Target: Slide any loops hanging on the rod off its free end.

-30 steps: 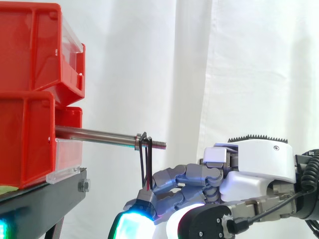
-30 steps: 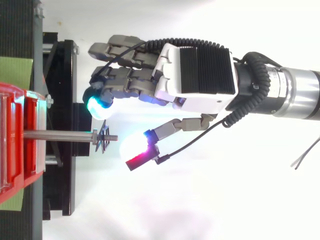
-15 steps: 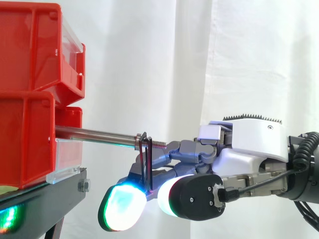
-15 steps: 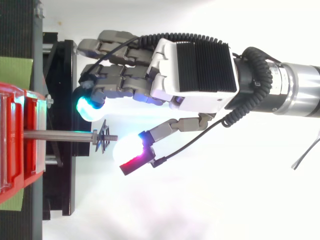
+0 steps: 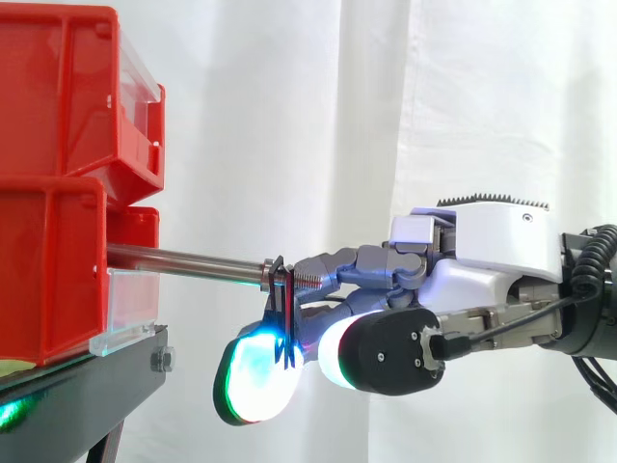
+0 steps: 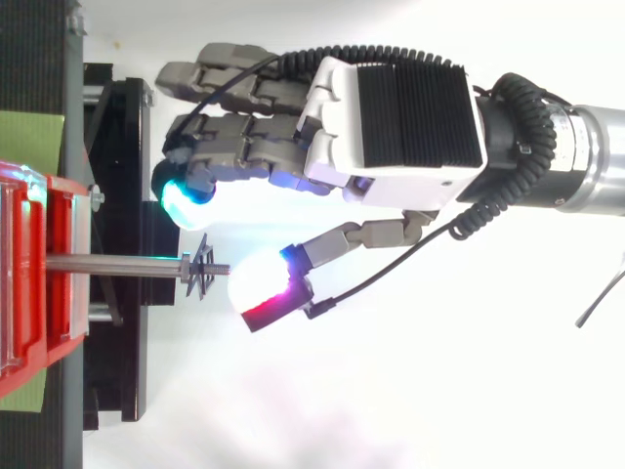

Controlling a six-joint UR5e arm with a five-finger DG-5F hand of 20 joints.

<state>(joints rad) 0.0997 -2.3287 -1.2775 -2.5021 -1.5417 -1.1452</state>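
steel rod (image 5: 183, 260): horizontal, threaded free end pointing right | black loops (image 5: 281, 311): hanging straight down near that end

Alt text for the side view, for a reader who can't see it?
Black loops hang near the free end of a rod jutting from red bins. The hand reaches in from the right, its glowing pads just below the rod's end, one behind the loops.

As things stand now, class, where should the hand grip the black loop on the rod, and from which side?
I'd pinch the loop where it hangs below the rod, coming from the free end: it dangles clear, near the threaded tip.
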